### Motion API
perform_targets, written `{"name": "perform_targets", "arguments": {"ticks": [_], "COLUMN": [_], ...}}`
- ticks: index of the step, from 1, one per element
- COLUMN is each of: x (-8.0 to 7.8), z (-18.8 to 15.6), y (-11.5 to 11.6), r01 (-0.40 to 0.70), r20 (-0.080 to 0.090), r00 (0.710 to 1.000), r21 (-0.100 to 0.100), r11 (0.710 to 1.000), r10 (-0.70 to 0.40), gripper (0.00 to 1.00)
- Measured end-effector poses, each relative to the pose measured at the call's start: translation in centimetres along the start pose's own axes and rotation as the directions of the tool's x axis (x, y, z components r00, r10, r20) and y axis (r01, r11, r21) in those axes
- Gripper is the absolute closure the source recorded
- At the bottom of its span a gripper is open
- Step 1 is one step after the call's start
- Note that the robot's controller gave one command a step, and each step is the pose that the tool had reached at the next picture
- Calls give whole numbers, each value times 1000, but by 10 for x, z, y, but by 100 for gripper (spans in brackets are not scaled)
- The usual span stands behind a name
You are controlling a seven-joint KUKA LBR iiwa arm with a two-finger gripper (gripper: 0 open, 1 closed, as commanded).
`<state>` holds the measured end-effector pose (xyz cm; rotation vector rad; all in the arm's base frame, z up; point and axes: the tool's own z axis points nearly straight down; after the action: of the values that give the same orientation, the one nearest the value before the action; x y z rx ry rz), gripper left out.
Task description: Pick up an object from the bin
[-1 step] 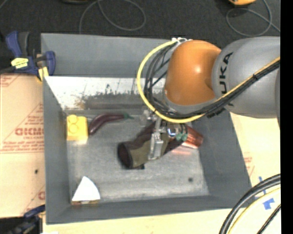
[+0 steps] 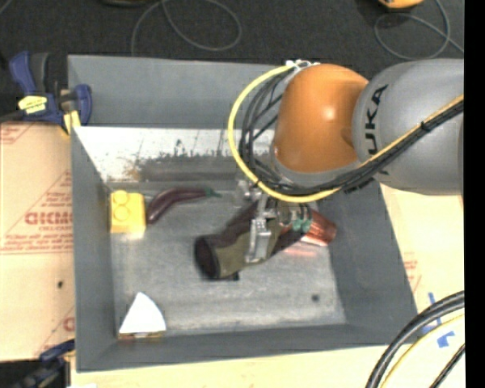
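We are watching gripper point(image 2: 263, 234) hanging low over middle of grey bin point(image 2: 93, 249), right at upper right end of dark brown-black roll point(image 2: 220, 255). Roll is lying slantwise on mid-floor, round dark end pointing lower left. Gripper wide or narrow: we are not able to tell. Reddish shiny thing point(image 2: 317, 233) is lying just beside gripper, on right. Purple curved eggplant shape point(image 2: 176, 200) and yellow block point(image 2: 127, 212) are sitting back left, white wedge point(image 2: 141, 314) in front left corner.

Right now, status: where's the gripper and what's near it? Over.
Gripper low at centre of bin, over right end of dark tube. Reddish thing close beside it, right. Yellow block, purple curved piece, white wedge lie clear, left.
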<state>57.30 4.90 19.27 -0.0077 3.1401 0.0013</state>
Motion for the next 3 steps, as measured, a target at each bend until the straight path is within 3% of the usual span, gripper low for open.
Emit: {"name": "perform_targets", "arguments": {"ticks": [1, 2, 3], "x": [2, 0, 9], "z": [37, 81, 121], "y": [-5, 0, 8], "r01": [-68, -22, -234], "r20": [5, 3, 6], "r00": [998, 1000, 972], "r21": [-1, 1, -3], "r11": [998, 1000, 972], "r10": [68, 22, 234], "gripper": [0, 0, 100]}}
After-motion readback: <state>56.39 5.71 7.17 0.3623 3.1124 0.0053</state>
